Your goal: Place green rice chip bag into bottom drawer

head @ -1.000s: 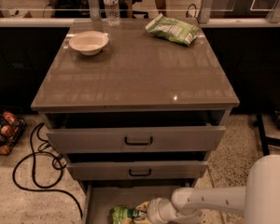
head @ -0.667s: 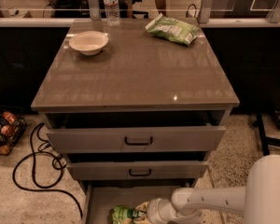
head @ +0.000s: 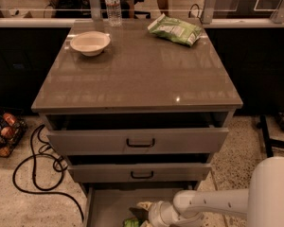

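The bottom drawer (head: 109, 205) is pulled open at the lower edge of the view, its flat grey floor showing. The green rice chip bag (head: 131, 222) lies inside it at the very bottom of the view, only a small bright green part visible. My gripper (head: 143, 213) reaches in from the right on a white arm and sits right at the bag, over the drawer floor. Most of the bag is cut off by the frame edge.
Two shallower grey drawers (head: 140, 141) with black handles stand partly open above. On the cabinet top (head: 137, 74) are a white bowl (head: 90, 42), a water bottle (head: 113, 4) and a paler green bag (head: 175, 30). A black cable (head: 35, 167) and a basket (head: 2, 134) lie on the floor at left.
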`<state>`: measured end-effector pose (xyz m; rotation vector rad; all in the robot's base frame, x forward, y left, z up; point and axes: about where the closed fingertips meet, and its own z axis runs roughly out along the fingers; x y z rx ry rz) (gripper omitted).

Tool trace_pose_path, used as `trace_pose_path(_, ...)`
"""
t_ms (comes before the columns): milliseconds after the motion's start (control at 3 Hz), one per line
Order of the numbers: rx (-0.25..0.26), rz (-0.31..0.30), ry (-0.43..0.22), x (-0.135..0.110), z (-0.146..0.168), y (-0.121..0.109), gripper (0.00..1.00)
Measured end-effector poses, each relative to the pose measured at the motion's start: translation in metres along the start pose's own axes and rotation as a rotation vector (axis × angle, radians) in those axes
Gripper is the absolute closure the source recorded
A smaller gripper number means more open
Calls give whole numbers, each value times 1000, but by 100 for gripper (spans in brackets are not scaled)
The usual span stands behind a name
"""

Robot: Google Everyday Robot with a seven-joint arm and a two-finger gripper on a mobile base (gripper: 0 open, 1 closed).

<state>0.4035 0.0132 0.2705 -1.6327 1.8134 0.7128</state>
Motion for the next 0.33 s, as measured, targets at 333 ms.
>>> trace_pose_path(333,-1,0,-1,0,1,1,0)
